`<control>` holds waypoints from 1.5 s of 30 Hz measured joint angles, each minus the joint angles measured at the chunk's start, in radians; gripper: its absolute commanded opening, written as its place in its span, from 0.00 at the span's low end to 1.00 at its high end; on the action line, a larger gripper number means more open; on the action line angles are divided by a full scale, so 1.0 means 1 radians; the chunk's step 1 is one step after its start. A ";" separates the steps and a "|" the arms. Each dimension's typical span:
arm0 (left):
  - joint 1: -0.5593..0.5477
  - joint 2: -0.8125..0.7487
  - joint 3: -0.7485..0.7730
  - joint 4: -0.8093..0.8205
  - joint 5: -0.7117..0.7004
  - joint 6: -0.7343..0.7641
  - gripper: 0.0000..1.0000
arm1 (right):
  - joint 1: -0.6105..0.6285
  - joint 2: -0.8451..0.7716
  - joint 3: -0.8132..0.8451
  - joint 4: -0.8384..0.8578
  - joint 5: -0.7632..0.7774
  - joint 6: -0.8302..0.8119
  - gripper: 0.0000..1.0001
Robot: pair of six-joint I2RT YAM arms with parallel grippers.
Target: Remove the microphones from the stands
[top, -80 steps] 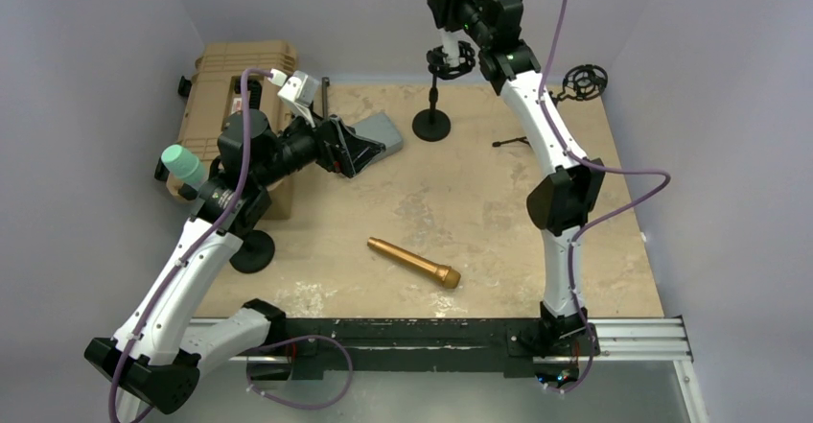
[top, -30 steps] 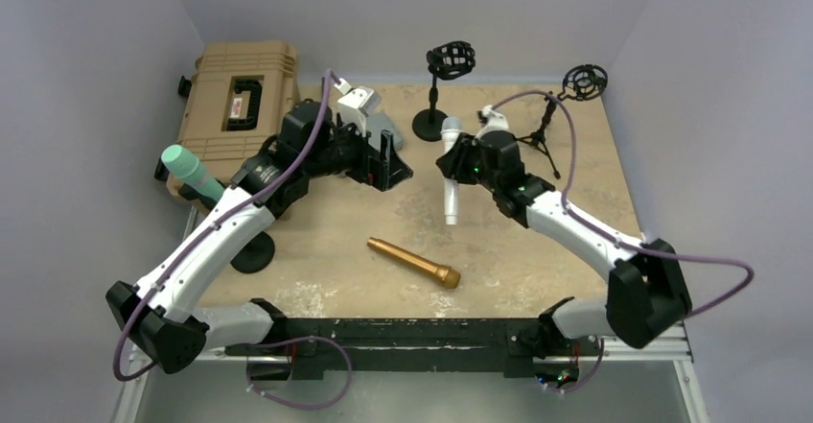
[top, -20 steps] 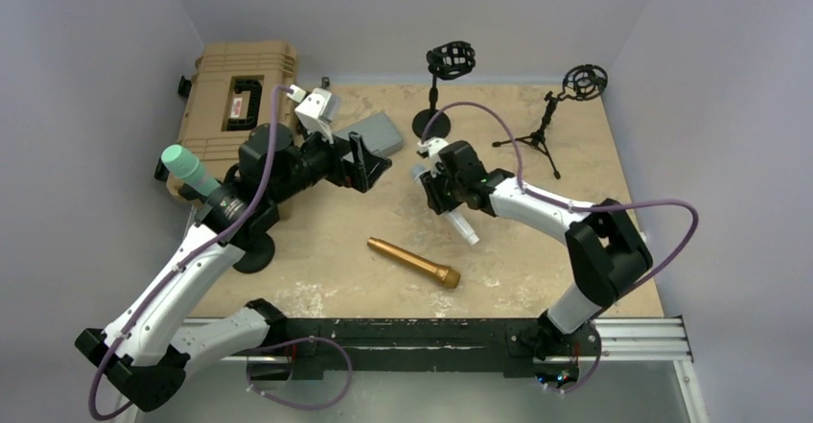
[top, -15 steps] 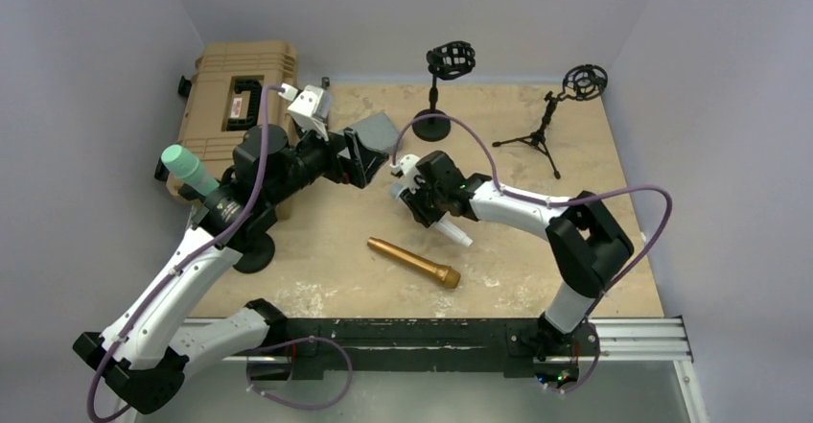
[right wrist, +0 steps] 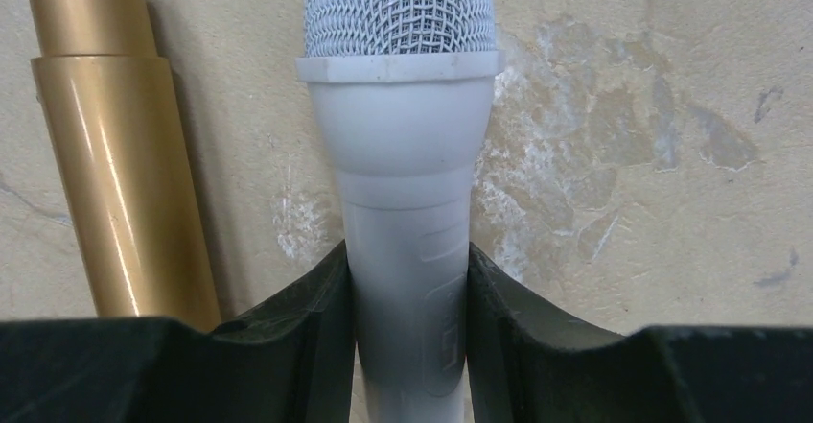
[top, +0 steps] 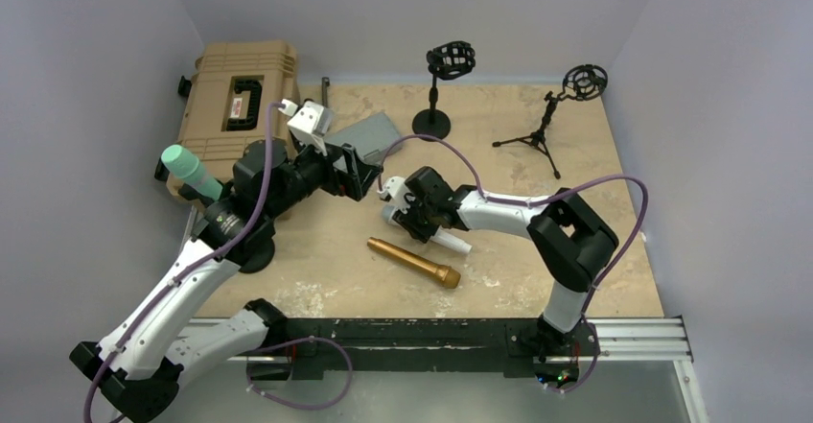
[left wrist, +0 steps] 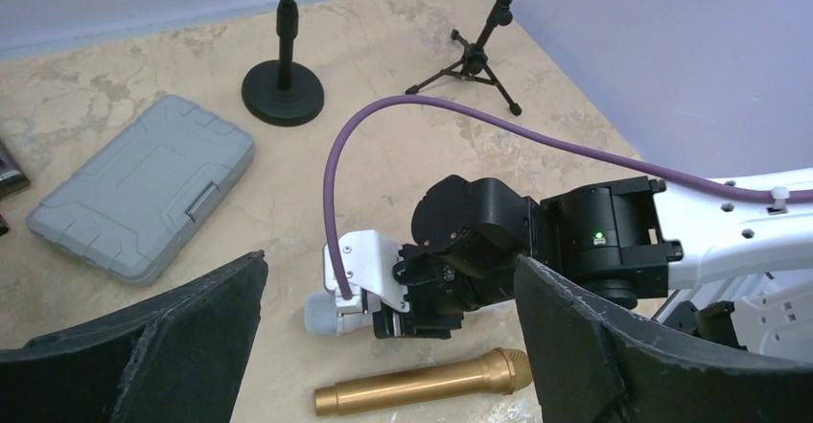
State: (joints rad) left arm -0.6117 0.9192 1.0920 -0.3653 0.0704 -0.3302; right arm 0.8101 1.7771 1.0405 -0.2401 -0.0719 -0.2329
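My right gripper (top: 410, 214) is shut on the white microphone (top: 452, 244), holding it low and level at the table beside the gold microphone (top: 414, 262). In the right wrist view the fingers (right wrist: 297, 322) clamp the white microphone (right wrist: 403, 164) by its body, with its mesh head pointing away and the gold microphone (right wrist: 120, 164) to its left. The round-based stand (top: 431, 122) at the back holds nothing in its clip (top: 451, 58). My left gripper (top: 353, 169) hangs open above the table, left of the right gripper. From the left wrist I look down on the right gripper (left wrist: 422, 303).
A tripod stand (top: 539, 137) with an empty ring mount stands at the back right. A grey case (top: 369, 135) and a tan case (top: 235, 97) lie at the back left. A green microphone (top: 184, 167) sits in a stand at the left edge.
The right arm has carried the white microphone from the back stand down to the table beside the gold one. The left arm came down a little, still open.
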 measured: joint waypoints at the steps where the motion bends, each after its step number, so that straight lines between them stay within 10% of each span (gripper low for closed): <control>1: 0.000 -0.009 -0.002 0.003 0.002 0.001 0.97 | 0.003 0.000 -0.002 0.005 0.001 -0.002 0.22; 32: 0.000 -0.029 -0.006 0.013 0.046 0.001 0.97 | 0.054 0.020 0.035 0.000 0.113 -0.011 0.57; 37: 0.000 -0.032 -0.006 0.012 0.045 0.002 0.97 | 0.054 0.008 0.066 -0.039 0.128 -0.003 0.69; 40: 0.000 -0.040 -0.006 0.012 0.043 0.003 0.97 | 0.054 -0.051 0.068 -0.043 0.132 0.017 0.98; 45: 0.000 -0.064 -0.007 0.013 0.021 0.009 0.97 | 0.049 -0.198 0.087 -0.024 0.166 0.063 0.99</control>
State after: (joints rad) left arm -0.6121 0.8555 1.0847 -0.3527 0.0914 -0.3210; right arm 0.8589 1.5795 1.1275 -0.2646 0.0937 -0.1696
